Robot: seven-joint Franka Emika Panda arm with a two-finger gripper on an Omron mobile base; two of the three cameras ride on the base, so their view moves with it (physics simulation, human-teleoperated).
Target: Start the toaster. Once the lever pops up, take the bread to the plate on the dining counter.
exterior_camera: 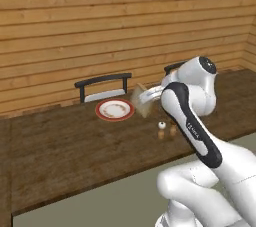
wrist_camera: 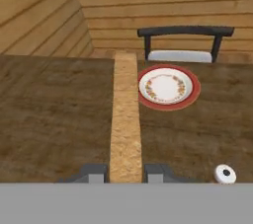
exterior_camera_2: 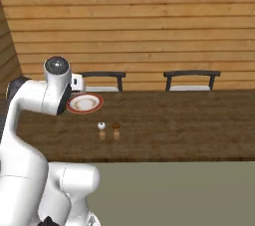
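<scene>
My gripper (wrist_camera: 125,172) is shut on the bread (wrist_camera: 124,119), a tan slice seen edge-on that runs up between the two fingertips. It hangs above the dining counter (wrist_camera: 49,109), just left of the plate (wrist_camera: 167,86), which is white with a red rim and bare. From the left base the bread (exterior_camera: 142,100) is in the air to the right of the plate (exterior_camera: 115,109), held by the gripper (exterior_camera: 152,94). The plate (exterior_camera_2: 85,103) also lies beside the arm's wrist on the counter (exterior_camera_2: 189,120). The toaster and the lever are out of view.
Two small shakers, white (exterior_camera: 162,125) and brown (exterior_camera: 173,130), stand on the counter near the arm; the white one (wrist_camera: 225,173) is close to my right fingertip. A dark chair (exterior_camera: 102,87) sits behind the plate, another chair (exterior_camera_2: 191,79) farther right. A wooden plank wall lies beyond.
</scene>
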